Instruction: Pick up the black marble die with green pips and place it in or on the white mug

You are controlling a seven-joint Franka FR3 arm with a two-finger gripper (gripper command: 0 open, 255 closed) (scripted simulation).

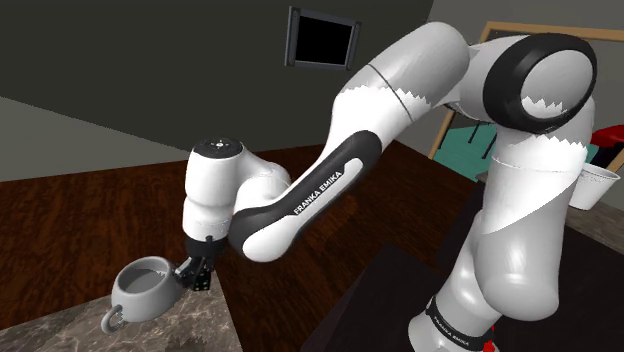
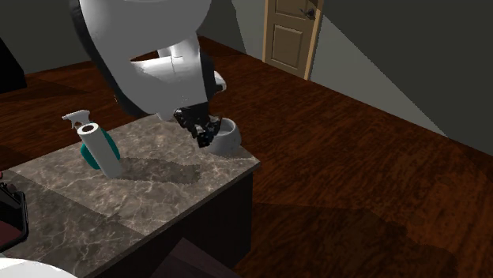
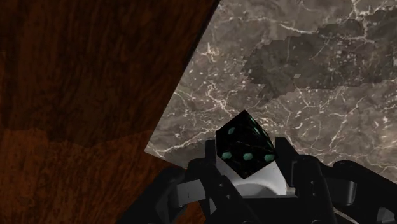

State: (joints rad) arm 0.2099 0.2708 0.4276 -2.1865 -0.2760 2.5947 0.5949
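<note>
A black die with green pips (image 3: 244,146) sits clasped between my gripper's (image 3: 249,167) black fingers. Just beneath it shows the white mug (image 3: 261,185). In the shoulder view the gripper (image 1: 196,273) hangs beside the mug's (image 1: 143,289) rim, on the side towards the stand, with the die (image 1: 203,283) at its tips. The mug stands near the edge of the dark marble counter (image 1: 120,335). In the second exterior view the gripper (image 2: 202,132) holds the die against the mug's (image 2: 227,137) near side, close to the counter's (image 2: 150,189) far corner.
A white paper roll (image 2: 99,149) and a teal spray bottle (image 2: 109,152) stand on the counter at the second exterior view's left. A black object (image 2: 13,214) lies at the counter's near left edge. Dark wood floor (image 2: 355,158) lies beyond the edge. A white cup (image 1: 597,185) shows behind the arm.
</note>
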